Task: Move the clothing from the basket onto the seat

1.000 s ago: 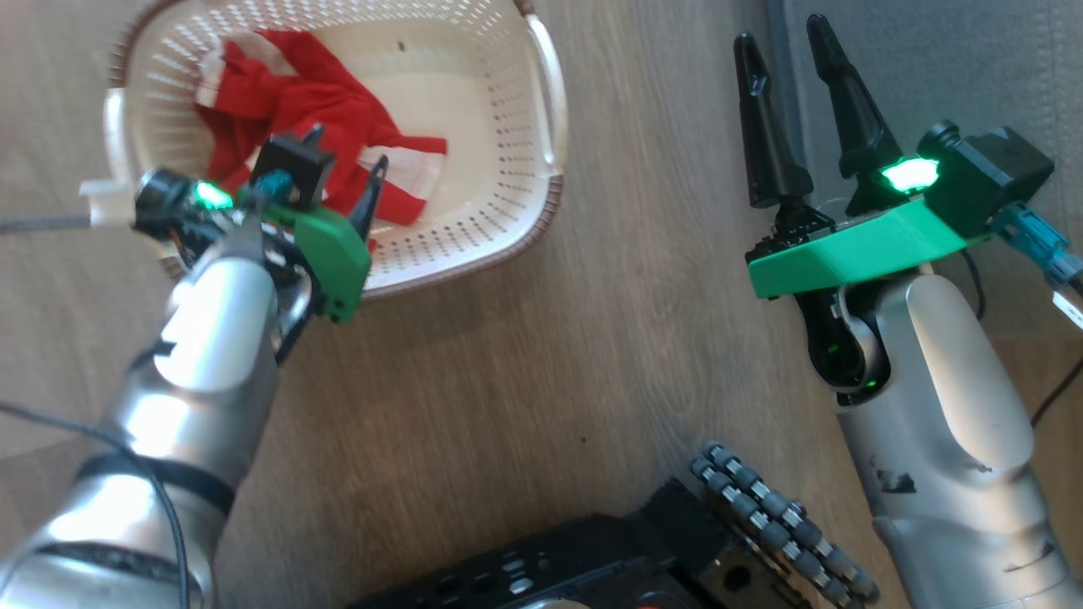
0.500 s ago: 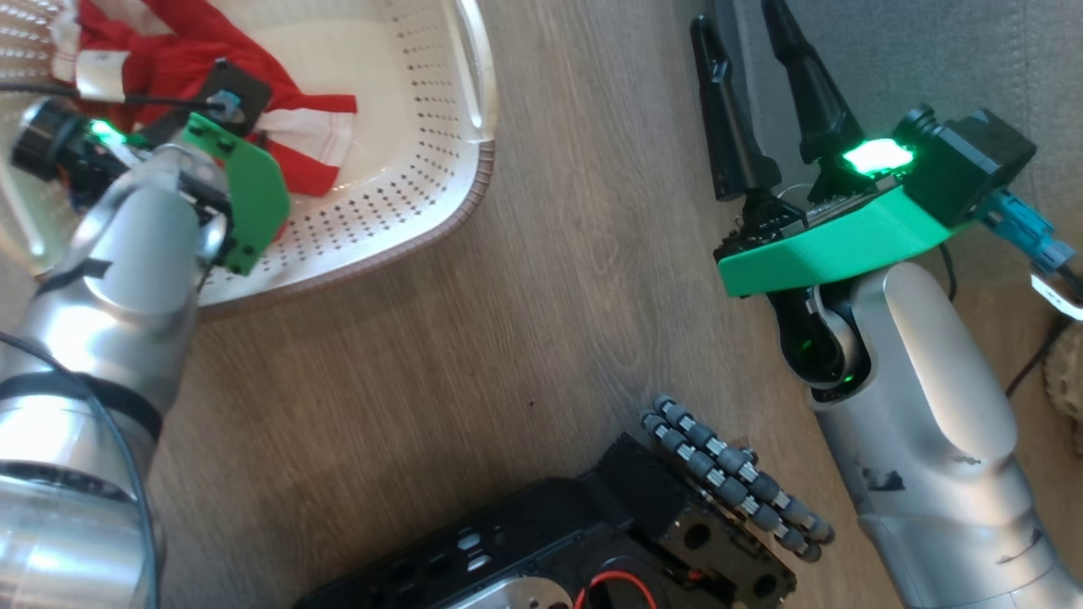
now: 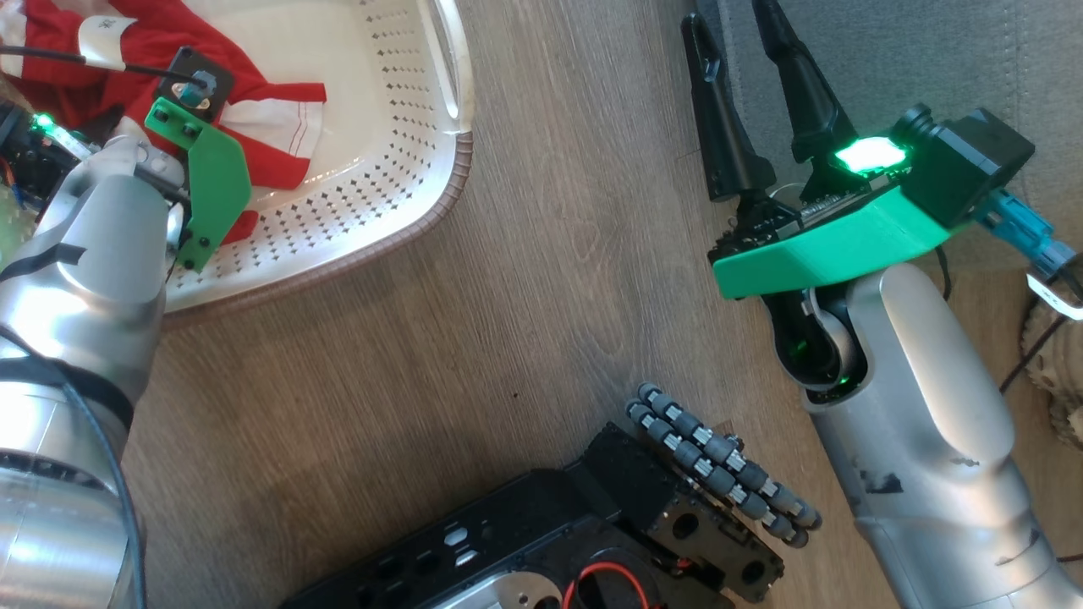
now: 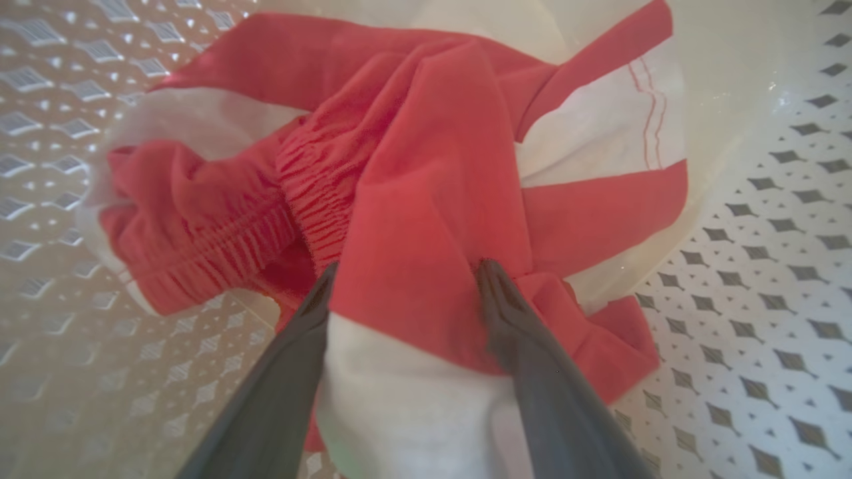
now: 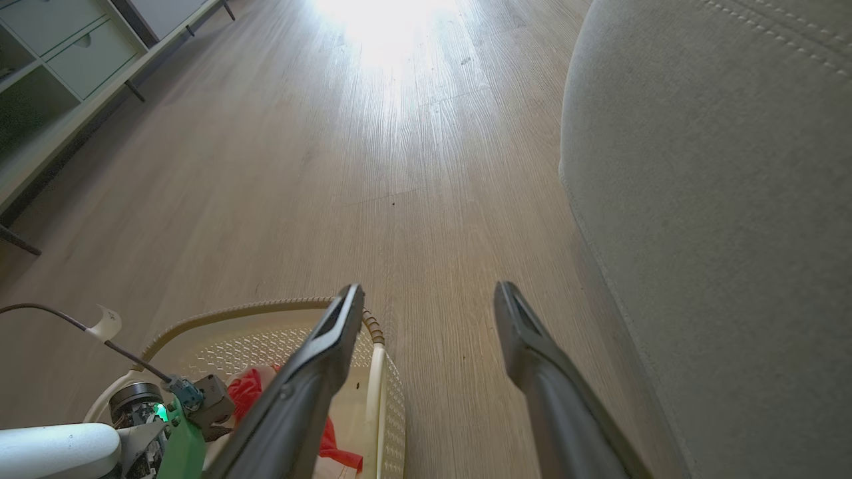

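The soft bright red clothing (image 4: 426, 166) with white patches lies bunched inside the cream-white perforated plastic basket (image 3: 406, 194) with the brown woven-look rim. The left gripper (image 4: 407, 269) reaches down into that basket with its 2 jaws apart, straddling a raised red-and-white fold, probably so that closing them pinches enough cloth to lift. The right gripper (image 5: 429, 289) hovers outside the basket over the pale wood-plank floor (image 5: 333, 166), on the side where the large grey upholstered seat (image 5: 719, 199) stands, its jaws apart and empty, seemingly kept clear of the pick.
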{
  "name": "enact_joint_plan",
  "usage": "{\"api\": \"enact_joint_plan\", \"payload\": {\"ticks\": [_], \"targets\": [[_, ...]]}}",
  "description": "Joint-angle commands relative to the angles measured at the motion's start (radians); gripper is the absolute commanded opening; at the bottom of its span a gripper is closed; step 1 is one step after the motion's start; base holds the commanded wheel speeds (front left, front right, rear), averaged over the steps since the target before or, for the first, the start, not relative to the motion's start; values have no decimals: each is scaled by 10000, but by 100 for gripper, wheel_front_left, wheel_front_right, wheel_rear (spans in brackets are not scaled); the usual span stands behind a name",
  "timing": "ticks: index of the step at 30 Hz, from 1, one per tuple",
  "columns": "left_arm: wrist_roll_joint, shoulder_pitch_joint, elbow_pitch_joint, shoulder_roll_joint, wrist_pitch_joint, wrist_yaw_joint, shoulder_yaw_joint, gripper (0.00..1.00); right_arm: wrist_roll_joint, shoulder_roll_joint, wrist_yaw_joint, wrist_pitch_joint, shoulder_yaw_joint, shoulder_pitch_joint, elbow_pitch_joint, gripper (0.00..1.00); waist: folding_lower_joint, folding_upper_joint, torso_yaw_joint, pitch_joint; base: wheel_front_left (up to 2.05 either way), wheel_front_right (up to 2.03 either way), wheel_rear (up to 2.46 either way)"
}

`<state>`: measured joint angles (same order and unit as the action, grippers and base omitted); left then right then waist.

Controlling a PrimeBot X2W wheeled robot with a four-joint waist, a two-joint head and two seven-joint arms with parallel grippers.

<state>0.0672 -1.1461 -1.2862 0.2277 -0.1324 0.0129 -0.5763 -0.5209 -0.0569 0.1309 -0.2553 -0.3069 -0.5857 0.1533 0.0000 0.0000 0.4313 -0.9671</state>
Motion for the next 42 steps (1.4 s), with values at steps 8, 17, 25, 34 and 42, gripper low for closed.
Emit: {"api": "enact_joint_plan", "payload": {"ticks": [8, 17, 25, 34, 42], "targets": [[-471, 570, 86, -216, 574, -109, 192, 0, 9, 66, -2, -65, 6, 279, -194, 100, 0, 0, -144, 466, 0, 0, 0], [-1148, 1135, 176, -915, 1880, -346, 478, 0, 543, 66, -2, -65, 332, 389, 113, 100, 0, 0, -786, 1668, 0, 0, 0], [-2126, 1848, 260, -1492, 3411, -679, 1018, 0, 1350, 66, -2, -65, 699, 668, 551, 100, 0, 0, -1700, 3258, 0, 0, 0], [-3344, 2661, 1331, -1765, 3927, -1038, 1420, 0, 2114, 66, -2, -65, 1021, 1419, 1111, 100, 0, 0, -2825, 5032, 0, 0, 0], [-4436, 3646, 3429, -1772, 3939, -989, 1106, 0, 2424, 66, -2, -65, 1115, 2000, 1530, 100, 0, 0, -3554, 6462, 0, 0, 0]]}}
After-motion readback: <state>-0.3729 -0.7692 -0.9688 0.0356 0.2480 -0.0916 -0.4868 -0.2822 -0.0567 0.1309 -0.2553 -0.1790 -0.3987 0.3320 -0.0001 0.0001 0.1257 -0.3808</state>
